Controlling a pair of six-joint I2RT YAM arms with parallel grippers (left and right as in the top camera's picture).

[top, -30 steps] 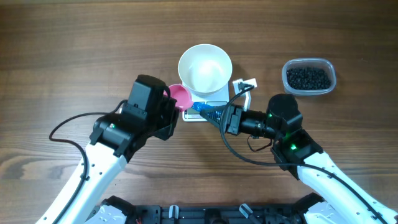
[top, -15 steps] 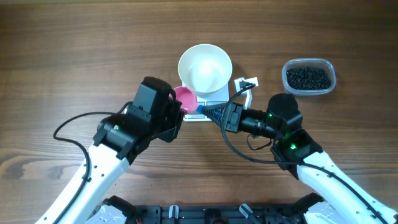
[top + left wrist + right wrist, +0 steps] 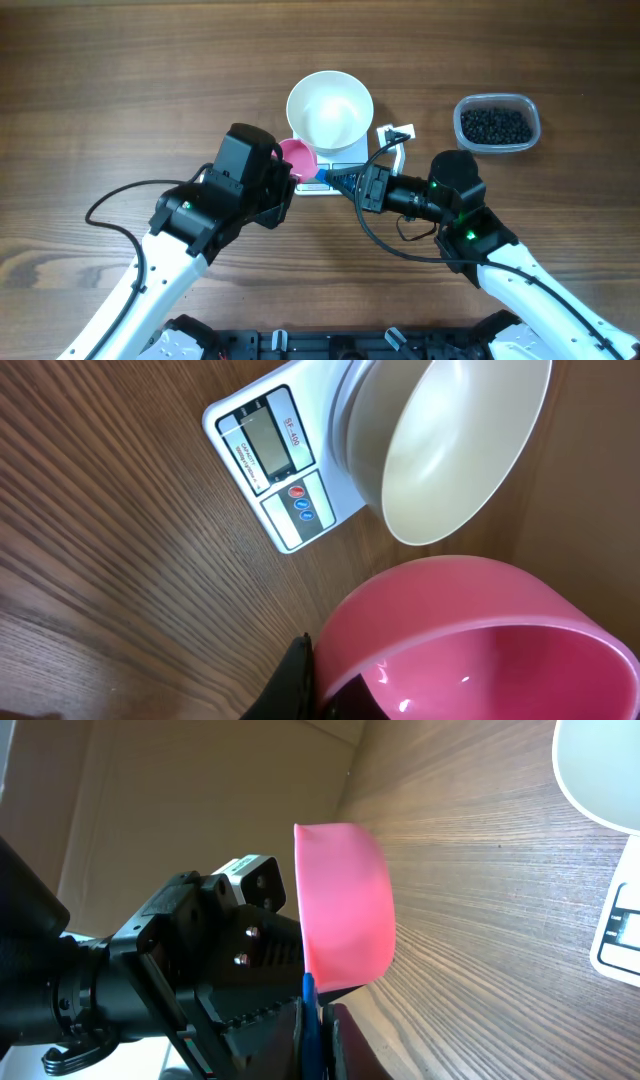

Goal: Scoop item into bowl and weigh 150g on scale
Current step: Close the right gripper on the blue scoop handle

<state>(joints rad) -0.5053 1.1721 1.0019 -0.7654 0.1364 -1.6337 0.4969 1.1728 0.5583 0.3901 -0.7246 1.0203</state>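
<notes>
Beads [image 3: 495, 125] lie as a dark, grainy heap inside the clear plastic tub [image 3: 497, 97] at the far right of the desk [image 3: 120, 80], well apart from both arms. The white bowl [image 3: 330, 110] stands on the scale [image 3: 275, 470] at the far centre of the desk, and its inner surface shows plain white. The scale's grey display and three round buttons project from under the bowl on the near side; the display cannot be read. The pink scoop [image 3: 297, 156] is held in the air just beside the bowl on its near-left side, close to the scale's near-left corner. The left fingers [image 3: 298, 675] are clenched on the wall of the pink cup, which fills the lower right of the left wrist view. The right fingers [image 3: 350, 184] are clenched on the scoop's blue handle [image 3: 309, 1020], which runs from the cup toward the right arm. In the right wrist view the cup appears edge-on, with the left arm's black housing directly behind it. Both arms reach in from the near edge and meet at the scoop.
</notes>
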